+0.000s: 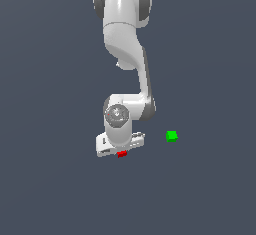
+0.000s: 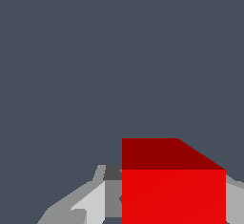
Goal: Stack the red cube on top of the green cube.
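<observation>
The red cube peeks out under the white hand of my gripper in the exterior view. In the wrist view the red cube fills the space between the two fingers of the gripper. One grey finger lies against one side of it and the other finger against the opposite side, so the gripper looks shut on the cube. The green cube sits apart on the floor, toward the exterior view's right of the gripper. It is out of the wrist view.
The plain dark grey floor spreads all around. The white arm reaches down from the top of the exterior view.
</observation>
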Robot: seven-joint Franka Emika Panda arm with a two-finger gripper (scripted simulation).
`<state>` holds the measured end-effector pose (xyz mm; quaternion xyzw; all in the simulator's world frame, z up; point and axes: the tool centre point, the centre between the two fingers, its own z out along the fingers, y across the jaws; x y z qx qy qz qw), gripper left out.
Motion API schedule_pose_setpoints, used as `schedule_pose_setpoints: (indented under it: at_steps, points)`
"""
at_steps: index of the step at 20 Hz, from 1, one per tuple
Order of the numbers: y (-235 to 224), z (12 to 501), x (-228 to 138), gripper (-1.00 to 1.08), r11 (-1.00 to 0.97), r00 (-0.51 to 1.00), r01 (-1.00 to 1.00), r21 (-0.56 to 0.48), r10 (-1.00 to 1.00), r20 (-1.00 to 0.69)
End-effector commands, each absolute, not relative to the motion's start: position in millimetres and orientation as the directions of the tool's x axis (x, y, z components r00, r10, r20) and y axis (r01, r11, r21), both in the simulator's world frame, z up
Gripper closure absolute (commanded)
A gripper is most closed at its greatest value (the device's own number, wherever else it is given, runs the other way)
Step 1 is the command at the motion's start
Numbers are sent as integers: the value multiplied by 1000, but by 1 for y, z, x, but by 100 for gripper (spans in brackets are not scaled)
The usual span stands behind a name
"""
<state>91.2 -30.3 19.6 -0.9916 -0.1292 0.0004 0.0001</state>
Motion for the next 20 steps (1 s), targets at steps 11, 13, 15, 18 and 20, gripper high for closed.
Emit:
schedule_pose_setpoints:
  at_steps: [11, 13, 15, 18, 20]
  points:
    - [-31, 69, 90, 108, -967, 967, 256, 0, 256, -1]
    - [-30, 84, 90, 108, -967, 967, 256, 0, 256, 0]
    - [-30, 97, 90, 108, -967, 967, 256, 0, 256, 0]
    - [-30, 111, 90, 108, -967, 967, 256, 0, 256, 0]
    - [-30, 117, 90, 108, -967, 967, 256, 0, 256, 0]
